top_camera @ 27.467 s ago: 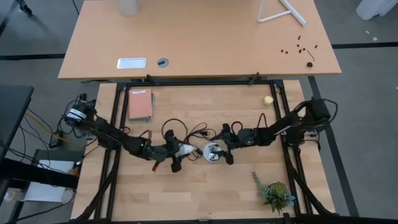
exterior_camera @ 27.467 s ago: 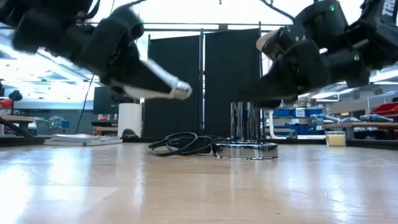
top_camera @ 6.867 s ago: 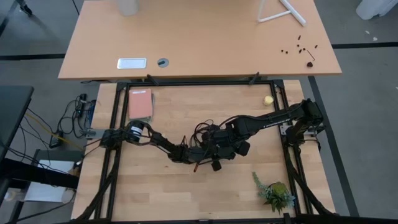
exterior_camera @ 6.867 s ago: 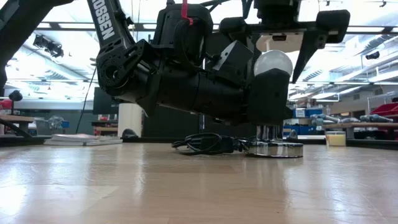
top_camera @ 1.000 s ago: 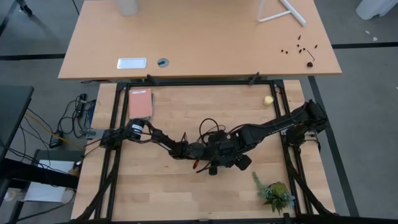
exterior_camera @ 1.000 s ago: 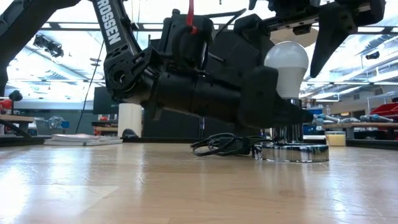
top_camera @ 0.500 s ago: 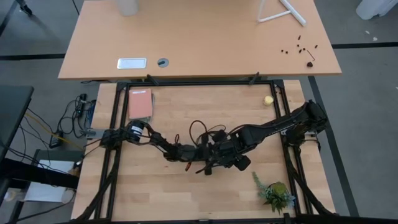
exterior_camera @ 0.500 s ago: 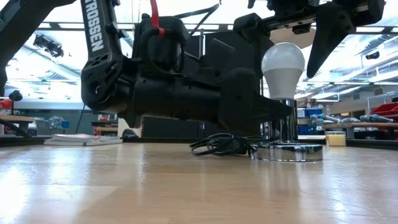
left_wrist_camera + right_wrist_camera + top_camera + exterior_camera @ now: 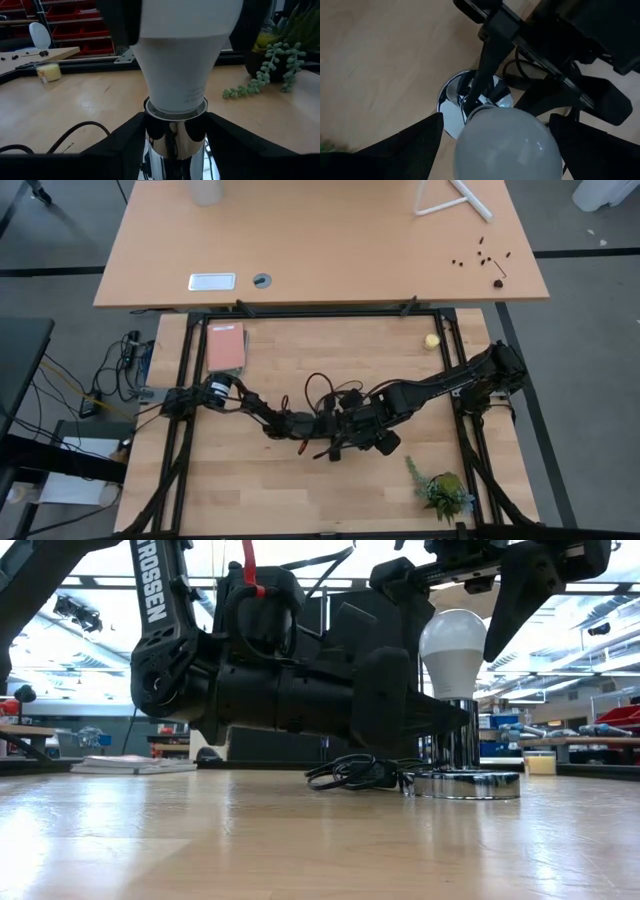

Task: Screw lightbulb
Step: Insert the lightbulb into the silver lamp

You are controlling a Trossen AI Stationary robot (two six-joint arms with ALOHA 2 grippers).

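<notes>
Low view shows you the lightbulb (image 9: 453, 650) standing upright in the socket base (image 9: 466, 783), its neck sunk into the chrome collar. Your right gripper (image 9: 480, 585) sits over the bulb's dome, fingers spread either side without clearly pinching it. Your left gripper (image 9: 172, 145) brackets the chrome collar below the bulb; I cannot tell whether it clamps. Seating looks mostly done; final tightening may remain.

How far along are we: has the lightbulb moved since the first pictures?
Yes. In the low view the lightbulb has gone right, farther from the book lying at the left. It was tilted in the air; now it stands upright on the socket.
</notes>
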